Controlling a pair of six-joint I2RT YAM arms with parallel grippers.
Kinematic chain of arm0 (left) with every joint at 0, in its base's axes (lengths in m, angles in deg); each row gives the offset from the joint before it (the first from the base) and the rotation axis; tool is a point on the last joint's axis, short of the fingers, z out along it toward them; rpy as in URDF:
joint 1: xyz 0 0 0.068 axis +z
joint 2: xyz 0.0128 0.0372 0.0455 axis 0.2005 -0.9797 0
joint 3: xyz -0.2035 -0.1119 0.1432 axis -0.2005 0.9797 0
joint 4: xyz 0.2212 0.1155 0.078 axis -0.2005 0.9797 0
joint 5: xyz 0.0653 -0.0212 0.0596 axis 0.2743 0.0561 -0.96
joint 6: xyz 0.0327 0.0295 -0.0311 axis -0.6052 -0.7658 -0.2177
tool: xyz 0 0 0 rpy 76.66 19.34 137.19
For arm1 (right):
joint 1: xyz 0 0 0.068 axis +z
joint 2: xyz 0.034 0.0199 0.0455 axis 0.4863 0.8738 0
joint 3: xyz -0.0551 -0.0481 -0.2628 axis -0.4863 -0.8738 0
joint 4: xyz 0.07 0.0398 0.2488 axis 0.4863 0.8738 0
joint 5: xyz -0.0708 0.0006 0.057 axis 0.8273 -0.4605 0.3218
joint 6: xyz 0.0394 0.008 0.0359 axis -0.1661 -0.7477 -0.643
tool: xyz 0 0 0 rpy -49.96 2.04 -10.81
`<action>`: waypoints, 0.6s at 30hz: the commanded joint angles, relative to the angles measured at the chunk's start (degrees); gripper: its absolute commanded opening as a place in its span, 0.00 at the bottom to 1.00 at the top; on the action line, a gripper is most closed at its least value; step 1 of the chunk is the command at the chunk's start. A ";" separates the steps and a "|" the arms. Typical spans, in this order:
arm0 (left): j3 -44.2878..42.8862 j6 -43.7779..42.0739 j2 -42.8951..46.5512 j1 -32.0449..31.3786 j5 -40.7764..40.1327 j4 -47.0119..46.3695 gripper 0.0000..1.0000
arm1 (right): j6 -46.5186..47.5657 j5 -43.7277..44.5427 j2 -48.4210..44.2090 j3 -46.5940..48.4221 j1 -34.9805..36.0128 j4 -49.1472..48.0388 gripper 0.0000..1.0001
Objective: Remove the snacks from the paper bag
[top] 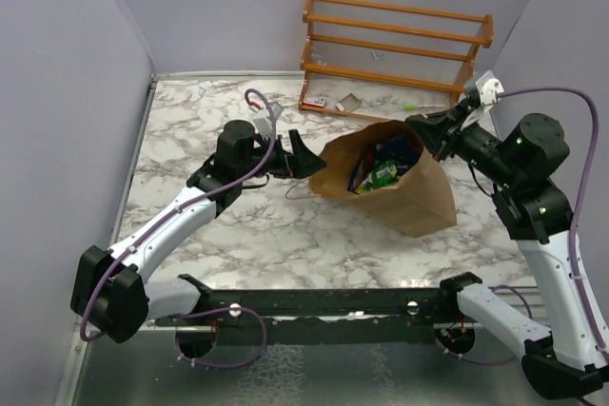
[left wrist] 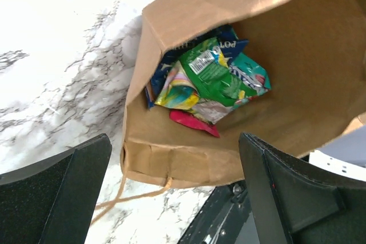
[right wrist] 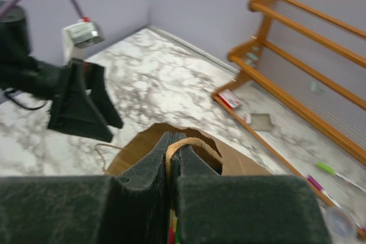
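Note:
The brown paper bag (top: 419, 192) lies on its side mid-table, mouth facing left. Inside it sit the snacks: a green-yellow packet (left wrist: 214, 72), a dark blue packet (left wrist: 229, 41), a teal-red packet (left wrist: 251, 75) and a red one (left wrist: 194, 123); they also show in the top view (top: 383, 170). My left gripper (top: 297, 154) is open just outside the mouth, fingers (left wrist: 57, 198) apart either side of the bag's lower rim (left wrist: 189, 164). My right gripper (top: 430, 130) is shut on the bag's upper string handle (right wrist: 191, 143), holding the mouth open.
An orange wooden rack (top: 395, 49) stands at the back, with a small red-white box, an open grey box and a green-handled tool (top: 348, 100) at its foot. The bag's other string handle (left wrist: 123, 198) trails on the marble table (top: 190, 130). Purple walls enclose the left and right sides.

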 commanded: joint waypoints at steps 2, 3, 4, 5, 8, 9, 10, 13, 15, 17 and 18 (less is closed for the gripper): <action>-3.41 -6.16 3.54 0.05 -6.51 7.35 0.96 | -6.32 -17.83 -1.44 -4.79 0.21 -13.02 0.02; -3.76 -6.67 4.02 -0.02 -7.12 8.18 0.97 | -6.91 -18.10 -0.85 -5.08 0.21 -12.95 0.02; -4.06 -6.98 4.38 0.02 -7.56 8.93 0.99 | -7.45 -18.21 -0.11 -5.02 0.21 -12.73 0.02; -4.37 -7.20 4.77 0.01 -7.66 9.57 0.99 | -7.99 -18.24 0.47 -4.87 0.21 -12.59 0.02; -5.03 -7.56 5.73 -0.01 -6.87 10.45 0.99 | -10.06 -18.55 0.90 -5.13 0.21 -13.91 0.02; -5.12 -7.46 6.13 0.03 -6.37 10.51 0.99 | -10.58 -18.63 0.84 -5.26 0.21 -14.31 0.02; -5.23 -7.35 6.59 0.03 -5.71 10.37 0.99 | -10.84 -18.55 0.71 -5.34 0.21 -14.47 0.02; -4.95 -6.62 8.29 -0.11 -4.24 8.86 0.99 | -11.50 -17.09 0.42 -6.02 0.21 -14.40 0.02; -4.45 -5.91 9.35 -0.57 -3.38 7.26 0.99 | -11.90 -16.48 0.24 -6.68 0.21 -14.60 0.02; -3.49 -5.00 10.34 -1.63 -2.97 5.44 0.99 | -11.89 -16.19 0.15 -7.03 0.21 -14.64 0.02; -2.89 -4.58 10.81 -2.22 -2.97 4.68 0.99 | -11.83 -16.09 0.00 -7.14 0.21 -14.56 0.02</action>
